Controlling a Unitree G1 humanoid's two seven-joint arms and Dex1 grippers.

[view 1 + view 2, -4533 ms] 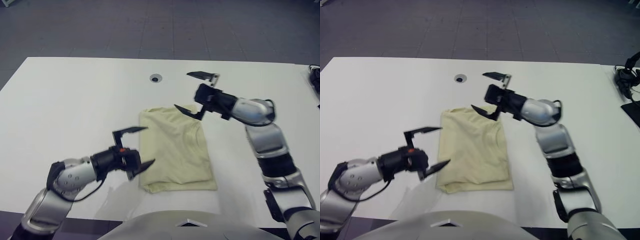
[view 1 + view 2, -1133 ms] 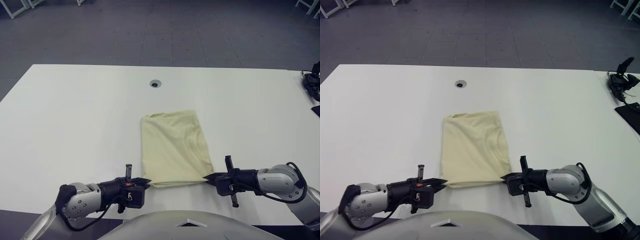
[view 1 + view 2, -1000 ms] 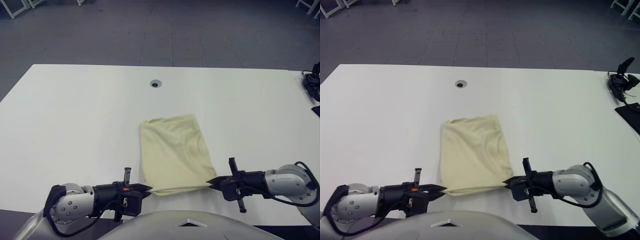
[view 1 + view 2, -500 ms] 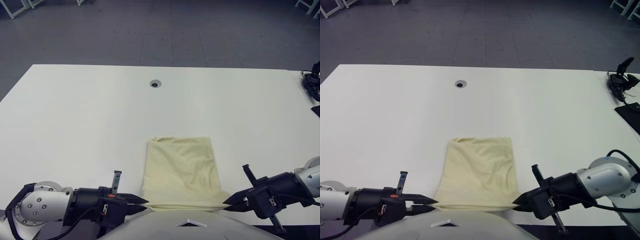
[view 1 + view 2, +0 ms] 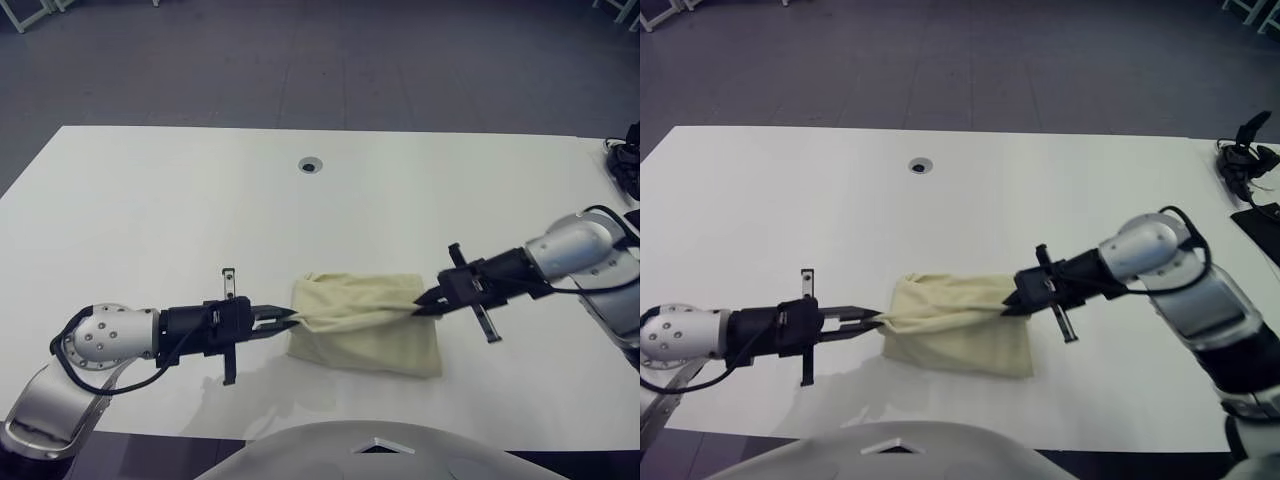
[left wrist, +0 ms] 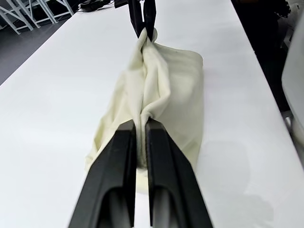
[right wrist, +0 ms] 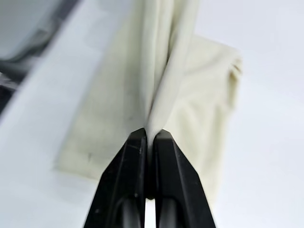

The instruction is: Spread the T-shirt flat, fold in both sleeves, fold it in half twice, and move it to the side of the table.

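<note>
The pale yellow T-shirt (image 5: pixel 365 322) is a folded bundle on the white table (image 5: pixel 150 220), near its front middle. Its upper layer is lifted and stretched taut between the two grippers, while the lower part rests on the table. My left gripper (image 5: pixel 290 320) is shut on the shirt's left corner. My right gripper (image 5: pixel 418 304) is shut on the right corner. In the left wrist view the fingers (image 6: pixel 128 161) clamp the cloth (image 6: pixel 166 90), and the other gripper (image 6: pixel 142 21) pinches its far end. The right wrist view has the fabric (image 7: pixel 161 71) pinched between shut fingers (image 7: pixel 133 156).
A round cable hole (image 5: pixel 311 163) sits in the table at the back middle. Black cables and gear (image 5: pixel 625 165) lie at the far right edge. Bare tabletop stretches to the left and right of the shirt.
Both grippers, still holding the shirt's front corners, have risen and moved away from the table's front edge, carrying that edge over the rest of the shirt. The bundle now looks shorter.
</note>
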